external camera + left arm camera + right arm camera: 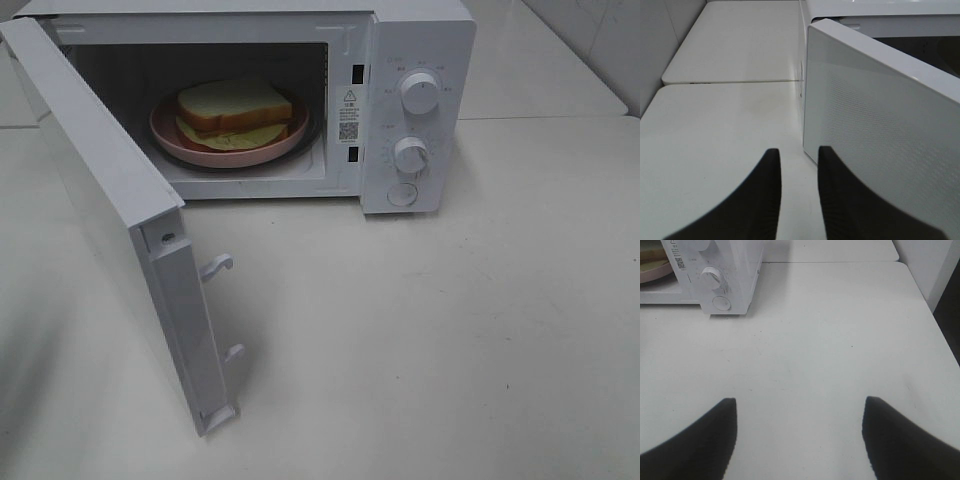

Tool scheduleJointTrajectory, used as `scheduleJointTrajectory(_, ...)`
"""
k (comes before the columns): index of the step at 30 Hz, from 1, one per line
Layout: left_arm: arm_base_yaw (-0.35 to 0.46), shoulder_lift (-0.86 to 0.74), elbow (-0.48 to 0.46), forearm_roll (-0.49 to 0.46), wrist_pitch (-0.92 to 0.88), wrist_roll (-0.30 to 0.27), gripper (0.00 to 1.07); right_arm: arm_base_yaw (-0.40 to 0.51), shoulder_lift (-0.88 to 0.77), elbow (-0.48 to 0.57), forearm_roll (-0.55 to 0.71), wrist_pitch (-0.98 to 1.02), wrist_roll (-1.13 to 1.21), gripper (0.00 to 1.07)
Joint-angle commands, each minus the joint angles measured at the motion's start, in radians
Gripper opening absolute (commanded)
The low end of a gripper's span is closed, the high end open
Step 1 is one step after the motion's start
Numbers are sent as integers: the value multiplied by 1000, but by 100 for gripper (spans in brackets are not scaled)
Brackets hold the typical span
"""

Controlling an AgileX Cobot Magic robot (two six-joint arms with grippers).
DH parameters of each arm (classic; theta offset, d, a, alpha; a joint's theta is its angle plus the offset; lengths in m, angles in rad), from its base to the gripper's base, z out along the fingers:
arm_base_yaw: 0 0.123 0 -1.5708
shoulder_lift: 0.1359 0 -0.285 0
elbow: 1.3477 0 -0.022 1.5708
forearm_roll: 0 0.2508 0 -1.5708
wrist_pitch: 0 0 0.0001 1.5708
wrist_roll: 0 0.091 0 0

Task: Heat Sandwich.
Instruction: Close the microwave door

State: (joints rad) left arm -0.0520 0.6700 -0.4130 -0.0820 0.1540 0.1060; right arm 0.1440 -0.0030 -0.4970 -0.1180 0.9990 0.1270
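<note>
Sandwich (235,105) is inside the microwave (420,60), lying on the pink plate (160,128) in the cavity. The oven stands twd the far edge of the desk (450,350), door (100,190) swung wide out to the near-left.

Handling, my guess: bread is light, soft and squashy, and the slices are only stacked, w/ pale filling sticking out at the front, so pinching it would dent or shear it. Better hold is the plate rim: stiff, smooth, round, prob a bit slippery.

Oven is hard white w/ a glossy shell, 2 ribbed round knobs (420,92) and a round button (402,195) below. Door's outer face is flat w/ a fine dot mesh.

My left gripper (798,155) has its fingers narrowly apart w/ nothing btwn them, just beside the door's outer face; contact, can't tell. My right gripper (800,401) is spread wide over bare desk, holding nothing.
</note>
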Motion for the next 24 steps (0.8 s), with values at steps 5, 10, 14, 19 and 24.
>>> scheduleJointTrajectory(5,-7,164,2,-120,-202,-3,0,-2,-29,0,0,1,-5,70)
scheduleJointTrajectory(10,-7,230,2,-120,-292,-2,0,-2,-29,0,0,1,-5,70)
scheduleJointTrajectory(14,-7,271,2,-105,-327,-2,0,-2,-29,0,0,1,-5,70)
scheduleJointTrajectory(19,-7,325,2,-39,-368,-17,0,-2,-29,0,0,1,-5,70)
scheduleJointTrajectory(24,-26,378,2,67,-455,-154,0,-2,-29,0,0,1,-5,69)
